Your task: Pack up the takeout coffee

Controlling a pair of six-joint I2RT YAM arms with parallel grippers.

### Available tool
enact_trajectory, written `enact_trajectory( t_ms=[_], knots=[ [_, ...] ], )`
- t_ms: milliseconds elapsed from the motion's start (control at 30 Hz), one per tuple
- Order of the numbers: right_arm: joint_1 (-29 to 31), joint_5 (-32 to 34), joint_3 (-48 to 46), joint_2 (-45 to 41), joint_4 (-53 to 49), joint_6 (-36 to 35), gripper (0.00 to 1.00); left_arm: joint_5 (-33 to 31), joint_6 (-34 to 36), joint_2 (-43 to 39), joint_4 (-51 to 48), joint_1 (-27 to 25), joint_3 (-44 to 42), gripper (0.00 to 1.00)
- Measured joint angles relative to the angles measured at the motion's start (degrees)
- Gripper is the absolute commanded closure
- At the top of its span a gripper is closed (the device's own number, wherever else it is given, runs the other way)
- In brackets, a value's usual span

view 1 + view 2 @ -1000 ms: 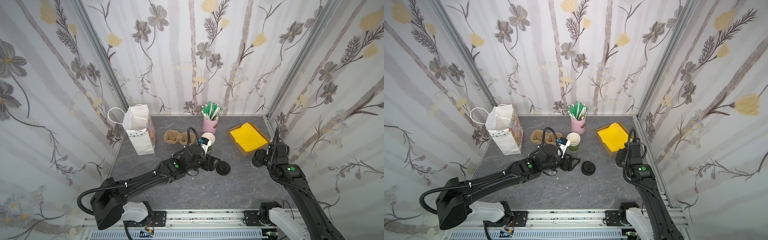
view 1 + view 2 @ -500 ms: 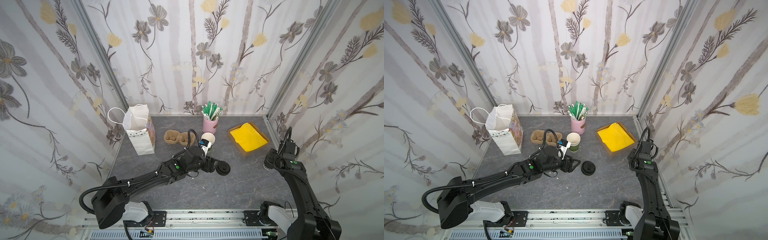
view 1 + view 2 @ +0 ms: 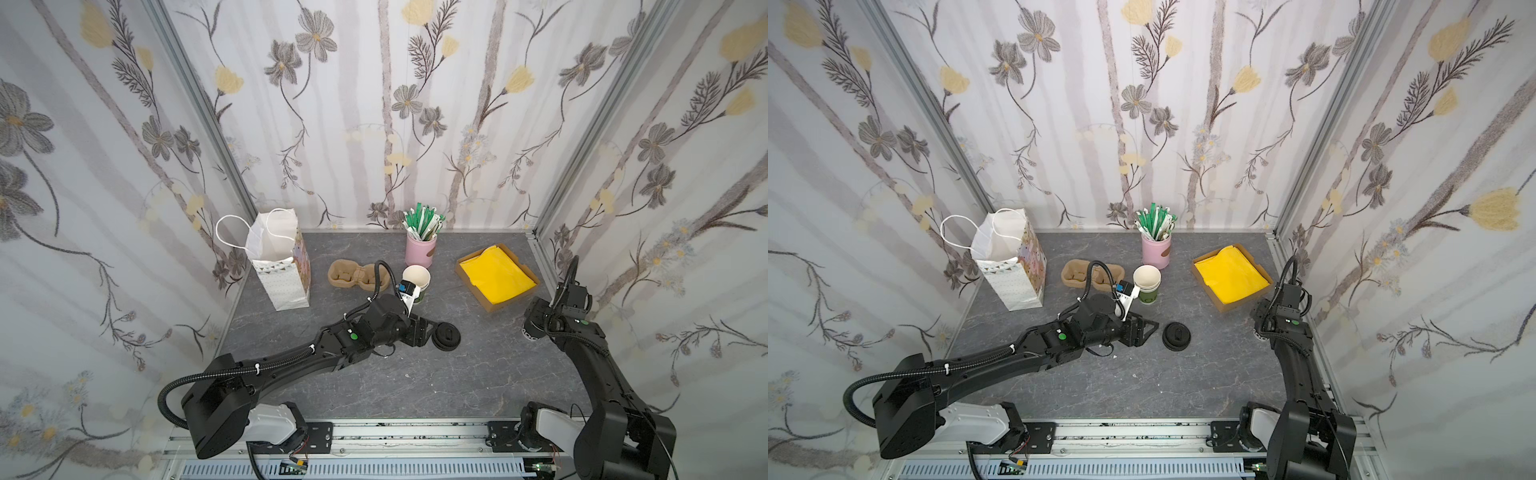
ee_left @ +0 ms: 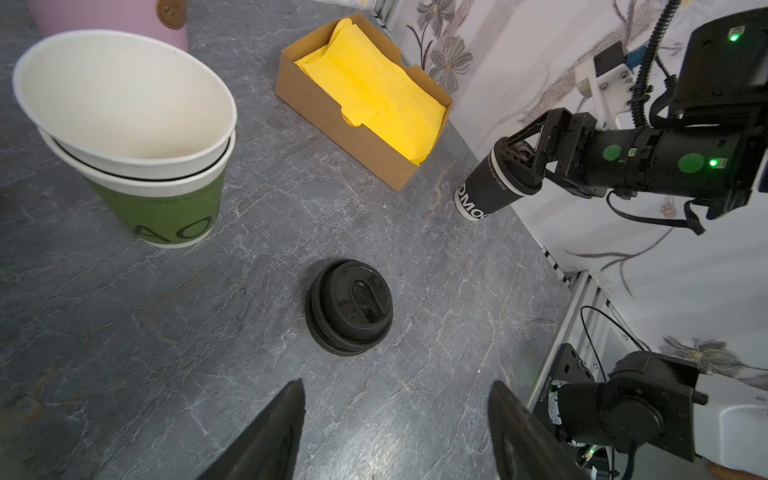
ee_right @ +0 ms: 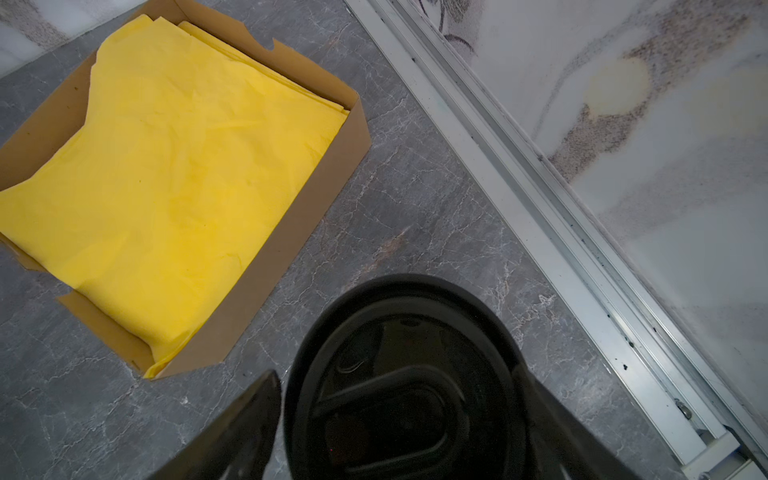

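The takeout coffee (image 4: 490,187) is now released and stands at the right edge of the table (image 3: 415,386). The jaws of the right gripper (image 5: 397,374) are spread around its top, and those of the left gripper (image 4: 395,384) are spread and empty. Bagging is still awaited.

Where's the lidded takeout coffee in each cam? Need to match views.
In a top view: takeout coffee at the right table edge, mostly hidden under the right arm.
In a top view: same spot, only its lettered base showing.
Left wrist: right of centre in the picture's upper half, black cup, white lettering.
Right wrist: bottom centre of the picture, lid seen from above.
Shared landmark: cardboard box of yellow paper, beside the cup in all four.
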Motion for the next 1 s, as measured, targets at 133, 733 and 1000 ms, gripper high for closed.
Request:
enact_trajectory(
  t_ms=[133, 733, 1000],
  knots=[
    [0.0, 0.0, 0.1, -1.4, -1.3, 0.0, 0.0, 0.0, 0.0, 0.1, 0.0, 0.0, 0.0, 0.28],
    [0.0, -0.3, 6.6, -5.1, -4.7, -0.6, 0.04, -0.4, 0.0, 0.1, 0.2, 0.0, -0.7, 0.28],
    [0.0, -2.4, 9.2, -8.1, -7.1, -0.7, 0.07, -0.8, 0.1, -0.9, 0.3, 0.4, -0.7, 0.28]
  ],
)
